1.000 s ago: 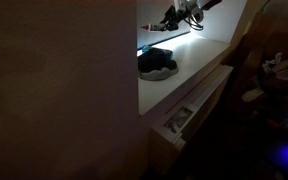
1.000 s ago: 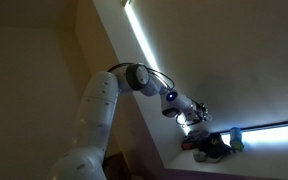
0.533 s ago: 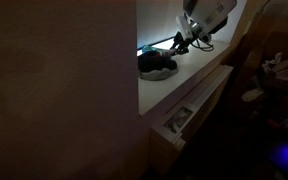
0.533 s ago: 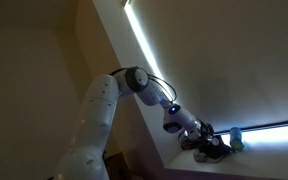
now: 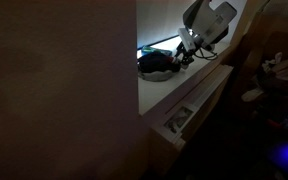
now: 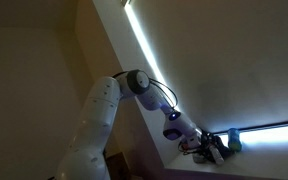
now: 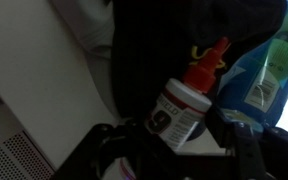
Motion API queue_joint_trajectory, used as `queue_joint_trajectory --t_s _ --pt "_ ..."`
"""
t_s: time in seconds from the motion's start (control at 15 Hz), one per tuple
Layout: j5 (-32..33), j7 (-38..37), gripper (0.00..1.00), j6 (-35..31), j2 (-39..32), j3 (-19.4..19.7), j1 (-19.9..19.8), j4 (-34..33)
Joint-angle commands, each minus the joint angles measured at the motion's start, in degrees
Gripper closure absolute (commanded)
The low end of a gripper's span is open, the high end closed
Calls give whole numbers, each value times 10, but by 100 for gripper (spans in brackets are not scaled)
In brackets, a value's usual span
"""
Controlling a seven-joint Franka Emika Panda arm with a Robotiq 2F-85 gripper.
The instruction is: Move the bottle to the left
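Note:
In the wrist view the bottle (image 7: 179, 110) is small, with a white printed label and a red cap, lying tilted against a dark black-and-grey heap (image 7: 164, 40). My gripper (image 7: 179, 145) is open, with its dark fingers on either side of the bottle; a pale gap shows by the right finger. In both exterior views the gripper (image 5: 184, 56) (image 6: 210, 147) is low on the white shelf (image 5: 199, 75), right at the dark heap (image 5: 156, 64). The bottle can just be made out there.
A blue-green packet (image 7: 269, 70) lies beside the bottle, and shows as a teal shape (image 6: 234, 139) in an exterior view. The shelf's front edge (image 5: 184, 98) drops off near the heap. A wall (image 5: 64, 90) stands beside the shelf. The scene is dim.
The arm has come down from above the lit back of the shelf and moved in to the dark heap. The gripper now sits low around the bottle.

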State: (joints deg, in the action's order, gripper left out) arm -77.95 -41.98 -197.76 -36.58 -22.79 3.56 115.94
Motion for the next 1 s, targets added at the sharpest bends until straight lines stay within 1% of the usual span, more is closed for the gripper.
queue_joint_trajectory --t_s 0.0,0.07,0.13,0.2,0.33,0.53,0.67,0.93 --pt "0 0 34 0 0 0 0 0" --pt "7 -12 9 -7 -1 2 1 -10" --pt "21 -62 8 -1 8 43 32 -42" --pt "28 -85 3 -1 6 42 25 -53" --pt "53 -138 0 -1 6 58 24 -86" --pt "93 -224 0 -1 2 106 44 -141" --pt "117 -287 0 -1 -5 154 69 -179" --pt "134 -413 0 -2 -20 270 135 -241"
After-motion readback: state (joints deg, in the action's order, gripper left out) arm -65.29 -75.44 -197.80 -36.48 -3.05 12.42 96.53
